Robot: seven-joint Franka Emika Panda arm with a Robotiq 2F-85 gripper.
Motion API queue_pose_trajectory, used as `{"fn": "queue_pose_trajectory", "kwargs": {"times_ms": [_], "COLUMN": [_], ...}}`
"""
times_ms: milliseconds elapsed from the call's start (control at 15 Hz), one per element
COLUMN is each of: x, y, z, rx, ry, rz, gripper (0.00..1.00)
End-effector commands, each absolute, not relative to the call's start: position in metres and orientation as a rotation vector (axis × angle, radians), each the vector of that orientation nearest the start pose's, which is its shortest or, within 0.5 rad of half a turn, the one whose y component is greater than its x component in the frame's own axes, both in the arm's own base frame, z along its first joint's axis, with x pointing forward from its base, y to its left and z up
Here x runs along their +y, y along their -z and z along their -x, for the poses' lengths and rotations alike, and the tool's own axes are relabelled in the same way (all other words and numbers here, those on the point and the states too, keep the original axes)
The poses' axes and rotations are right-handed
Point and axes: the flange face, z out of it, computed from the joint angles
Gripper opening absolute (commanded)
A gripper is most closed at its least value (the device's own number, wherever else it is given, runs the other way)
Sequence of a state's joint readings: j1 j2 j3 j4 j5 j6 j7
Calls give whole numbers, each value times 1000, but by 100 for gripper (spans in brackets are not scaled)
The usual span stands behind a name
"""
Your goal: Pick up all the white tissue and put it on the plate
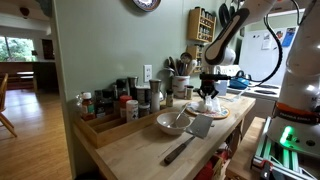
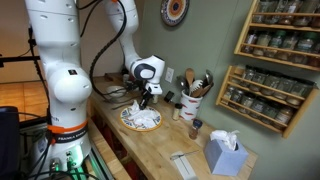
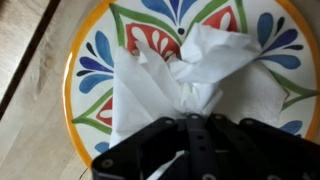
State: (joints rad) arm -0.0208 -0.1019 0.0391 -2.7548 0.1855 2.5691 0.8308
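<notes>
Wooden counter [image 3: 28, 125] carries the painted plate [image 3: 88, 70], white tissue [image 3: 210, 75] heaped on it under the gripper [image 3: 188, 135], which is nearly closed; a snagged corner could lift away when it rises.

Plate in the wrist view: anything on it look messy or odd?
Only the white tissue, crumpled in a loose heap across the painted plate, hiding part of its pattern. Nothing looks spilled or broken.

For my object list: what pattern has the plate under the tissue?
The plate has blue, red and green floral shapes, yellow rim; clearest in wrist view.
</notes>
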Motion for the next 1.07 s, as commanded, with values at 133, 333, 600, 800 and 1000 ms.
{"fn": "queue_pose_trajectory", "kwargs": {"times_ms": [133, 333, 600, 800, 1000], "x": [-11, -14, -12, -8, -12], "y": [-216, -233, -267, -283, -321], "z": [-384, -389, -393, -370, -379], "rx": [1469, 1433, 1344, 1293, 1268], "ry": [-159, -107, -59, -84, -90], "rz": [2692, 2686, 2694, 2715, 2714], "gripper": [36, 59, 88, 100, 100]}}
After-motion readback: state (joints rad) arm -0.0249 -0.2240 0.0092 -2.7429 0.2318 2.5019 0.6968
